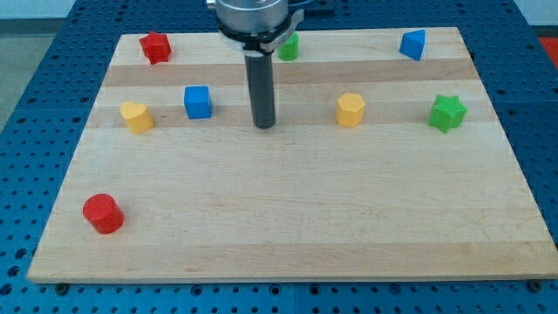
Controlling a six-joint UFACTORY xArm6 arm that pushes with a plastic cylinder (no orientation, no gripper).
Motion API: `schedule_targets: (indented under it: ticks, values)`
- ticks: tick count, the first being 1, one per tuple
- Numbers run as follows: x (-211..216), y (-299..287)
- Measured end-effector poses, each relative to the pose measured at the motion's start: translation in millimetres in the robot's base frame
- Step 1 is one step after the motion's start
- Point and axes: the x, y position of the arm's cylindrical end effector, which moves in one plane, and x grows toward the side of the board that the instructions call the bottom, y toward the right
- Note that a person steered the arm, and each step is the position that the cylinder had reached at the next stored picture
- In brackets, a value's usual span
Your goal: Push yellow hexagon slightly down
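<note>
The yellow hexagon [350, 110] sits on the wooden board [288, 218] right of centre, in the upper half. My tip [263, 125] rests on the board well to the hexagon's left, at about the same height in the view and apart from it. The blue cube [198, 102] lies to the tip's left, also apart from it.
A yellow heart-like block [137, 116] lies at the left. A red star-like block [156, 47] is at the top left. A green block [289, 46] shows partly behind the rod. A blue block [413, 44] is at the top right, a green star [447, 112] at the right, a red cylinder [103, 214] at the bottom left.
</note>
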Motion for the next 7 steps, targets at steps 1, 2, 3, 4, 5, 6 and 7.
schedule_targets:
  ticks: [1, 2, 3, 4, 5, 6, 7]
  values:
    - [-20, 22]
    - [-39, 42]
    - [-50, 63]
    - [-56, 86]
    - [-56, 108]
    - [-56, 121]
    - [-51, 128]
